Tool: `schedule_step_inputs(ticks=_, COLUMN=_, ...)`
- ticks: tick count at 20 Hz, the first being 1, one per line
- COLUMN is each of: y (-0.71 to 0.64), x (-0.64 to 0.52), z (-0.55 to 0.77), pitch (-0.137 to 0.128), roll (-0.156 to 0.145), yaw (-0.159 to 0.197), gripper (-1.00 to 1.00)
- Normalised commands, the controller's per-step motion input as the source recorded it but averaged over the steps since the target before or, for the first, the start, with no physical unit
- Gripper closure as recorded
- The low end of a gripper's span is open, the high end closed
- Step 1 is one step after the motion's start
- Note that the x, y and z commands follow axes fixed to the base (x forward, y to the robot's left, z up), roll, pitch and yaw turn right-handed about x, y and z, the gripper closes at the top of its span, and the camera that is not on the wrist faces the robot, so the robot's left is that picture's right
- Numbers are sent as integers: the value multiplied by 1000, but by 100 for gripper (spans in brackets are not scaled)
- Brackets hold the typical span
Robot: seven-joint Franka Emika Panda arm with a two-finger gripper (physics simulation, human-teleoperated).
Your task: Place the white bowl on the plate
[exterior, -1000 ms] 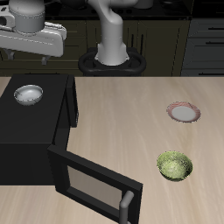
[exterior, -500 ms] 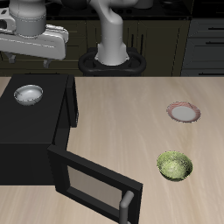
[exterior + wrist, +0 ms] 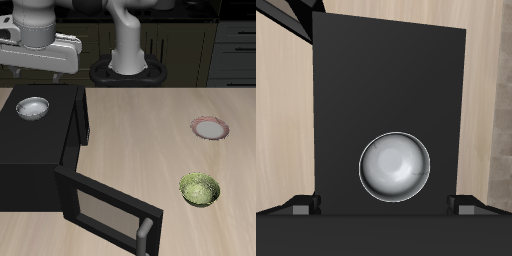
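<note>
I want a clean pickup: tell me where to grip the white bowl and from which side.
Grip the white bowl by its rim, coming straight down from above. It sits upright and open on the flat top of the black microwave, so one finger can go inside the wall and one outside. The gripper hangs above it.

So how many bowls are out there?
2. The white bowl sits on top of the black microwave; the green bowl is on the table near its front edge. The microwave's inside is hidden.
</note>
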Motion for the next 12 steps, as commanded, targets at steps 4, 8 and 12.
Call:
schedule_step_inputs(ticks=4, y=112, x=71, z=-191, pitch=10, roll=12, yaw=-2, gripper=-100)
schedule_step_inputs(ticks=8, y=53, x=15, z=-204, pitch=6, roll=-6, yaw=0, gripper=-100)
schedule_step_inputs(ticks=12, y=89, x=20, z=-280, pitch=26, roll=6, yaw=0, gripper=-100)
